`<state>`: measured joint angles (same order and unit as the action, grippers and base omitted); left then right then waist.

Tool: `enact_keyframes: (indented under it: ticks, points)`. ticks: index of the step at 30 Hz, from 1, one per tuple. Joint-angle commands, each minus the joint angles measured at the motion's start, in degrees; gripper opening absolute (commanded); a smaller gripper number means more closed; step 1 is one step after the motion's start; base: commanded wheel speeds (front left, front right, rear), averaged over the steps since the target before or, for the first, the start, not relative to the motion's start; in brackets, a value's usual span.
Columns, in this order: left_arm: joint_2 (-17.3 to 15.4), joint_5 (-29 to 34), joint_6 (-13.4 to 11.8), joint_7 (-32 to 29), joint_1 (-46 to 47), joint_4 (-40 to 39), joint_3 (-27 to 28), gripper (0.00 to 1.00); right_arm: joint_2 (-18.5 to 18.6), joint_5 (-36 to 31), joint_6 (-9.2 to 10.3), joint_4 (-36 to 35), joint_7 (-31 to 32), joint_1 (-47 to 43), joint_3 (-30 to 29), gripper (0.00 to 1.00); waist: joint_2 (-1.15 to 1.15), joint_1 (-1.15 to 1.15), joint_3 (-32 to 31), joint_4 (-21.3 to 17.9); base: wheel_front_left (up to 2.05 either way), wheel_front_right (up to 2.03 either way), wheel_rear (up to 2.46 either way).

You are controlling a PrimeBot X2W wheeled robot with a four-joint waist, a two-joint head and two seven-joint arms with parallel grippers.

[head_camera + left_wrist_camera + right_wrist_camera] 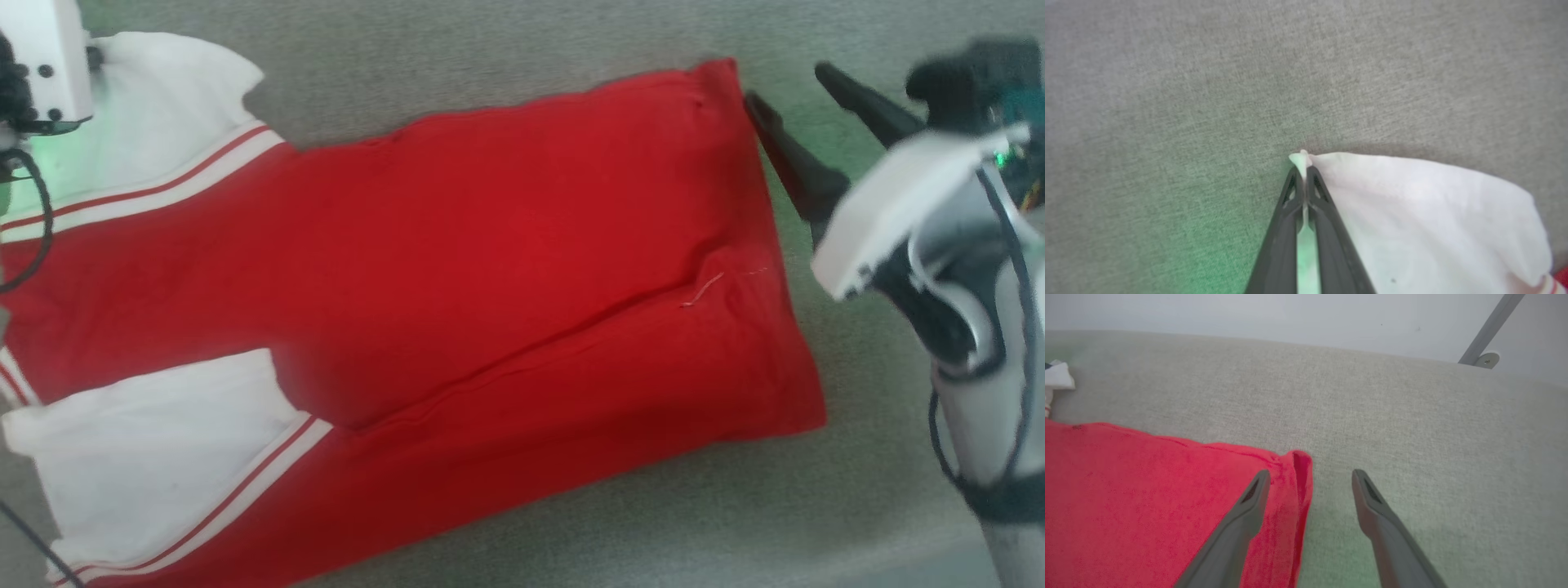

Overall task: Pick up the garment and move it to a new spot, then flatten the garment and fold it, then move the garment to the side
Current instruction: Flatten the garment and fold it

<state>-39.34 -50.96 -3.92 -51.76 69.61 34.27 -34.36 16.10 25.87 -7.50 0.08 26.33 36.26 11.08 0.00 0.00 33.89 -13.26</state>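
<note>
The garment (490, 269), a red shirt with white sleeves and red-and-white striped trim, lies spread on the grey fabric surface (506, 57), plain side up; no lettering shows. In the left wrist view my left gripper (1301, 168) is shut on the tip of a white sleeve (1412, 220). My right gripper (788, 82) is open at the shirt's far right corner. In the right wrist view, one finger of the right gripper (1310, 475) hangs over the red hem corner (1298, 465) and the other over bare fabric, the shirt's edge showing between them, not gripped.
The grey fabric surface (1412, 416) runs to a far edge with a pale wall (1249, 310) and a slanted metal bar (1490, 330) behind it. Bare surface lies beyond and right of the shirt. My left wrist housing (49, 65) shows at the head view's upper left.
</note>
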Motion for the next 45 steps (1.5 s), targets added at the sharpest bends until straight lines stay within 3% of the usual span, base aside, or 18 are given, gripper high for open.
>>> enact_keyframes:
  ticks: [1, 15, 17, 30, 38, 45]
  points:
    - [0.67, -0.44, 0.2, -1.32, -3.35, 1.96, -2.07, 0.0, 0.17, -0.14, 0.03, 1.42, 0.89, 1.6, 0.75, 1.0, 0.0, 0.0, 0.03, 0.54, 0.0, 0.0, 0.0]
    - [3.8, 0.37, 1.69, 1.64, -1.08, 3.02, -2.89, 0.0, 1.46, 3.63, 0.02, 19.43, 18.42, 14.53, 11.94, 1.0, 0.0, 0.0, 0.66, 2.88, 0.0, 0.0, 0.0]
    - [4.26, 0.34, 1.85, 2.2, -0.95, 3.22, -2.91, 0.0, 2.18, 4.06, 0.01, 20.13, 20.53, 15.39, 14.03, 0.0, 0.0, 0.0, 0.57, 3.17, 0.0, 0.0, 0.0]
    - [5.85, 0.72, 3.32, 6.32, 1.87, 3.29, -2.44, 0.0, 5.85, 2.54, 0.08, 21.49, 16.36, 17.45, 13.4, 0.0, 0.0, 0.0, -3.66, 6.94, 0.0, 0.0, 0.0]
    - [5.75, 0.13, 0.72, 2.13, 0.69, -1.31, -3.4, 0.0, 8.75, 1.54, 0.07, 18.98, 14.88, 14.01, 10.76, 0.0, 0.0, 0.0, -9.02, 11.18, 0.0, 0.0, 0.0]
    - [2.3, -0.69, -3.83, -2.74, -4.52, -13.63, -4.09, 0.0, 10.91, 2.21, 0.07, 12.52, 17.42, 8.42, 8.26, 0.0, 0.0, 0.0, -13.43, 13.89, 0.0, 0.0, 0.0]
